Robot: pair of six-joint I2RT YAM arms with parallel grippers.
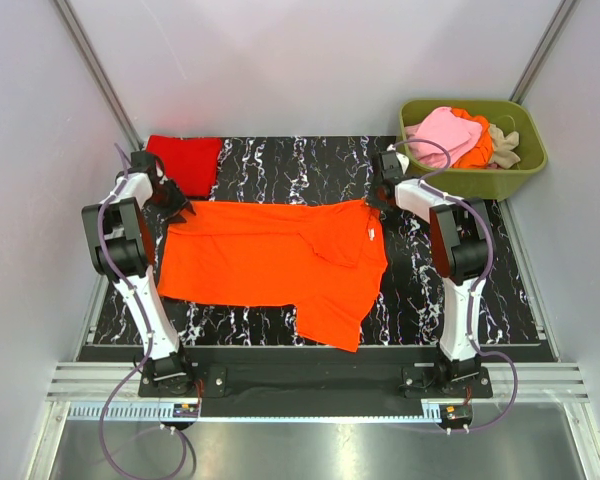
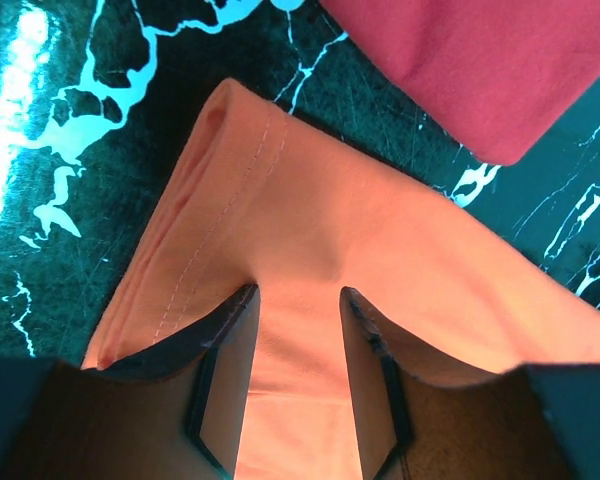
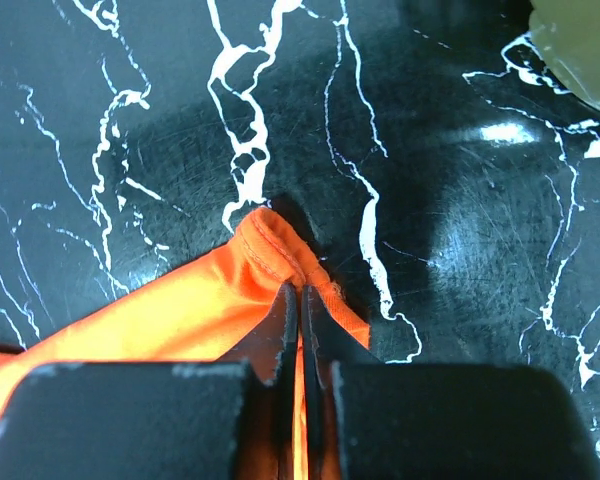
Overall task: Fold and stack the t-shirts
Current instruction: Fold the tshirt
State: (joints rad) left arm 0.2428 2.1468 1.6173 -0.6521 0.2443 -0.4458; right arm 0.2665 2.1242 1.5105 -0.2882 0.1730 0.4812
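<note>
The bright orange t-shirt [image 1: 270, 262] lies spread on the black marble table [image 1: 430, 290], with a small white label [image 1: 372, 232] near its right edge. My left gripper [image 1: 172, 205] is at the shirt's back left corner. In the left wrist view it [image 2: 300, 290] is open, its fingers [image 2: 230, 330] straddling the orange cloth [image 2: 320, 210]. My right gripper [image 1: 382, 196] is at the back right corner. In the right wrist view it [image 3: 300, 288] is shut on the shirt's hem [image 3: 270, 245]. A folded red t-shirt [image 1: 185, 160] lies at the back left and also shows in the left wrist view [image 2: 480, 60].
An olive-green tub [image 1: 475, 182] stands at the back right, on the marble, holding pink [image 1: 445, 135], orange and beige shirts. Its corner shows in the right wrist view [image 3: 580, 40]. White walls close in the back and both sides.
</note>
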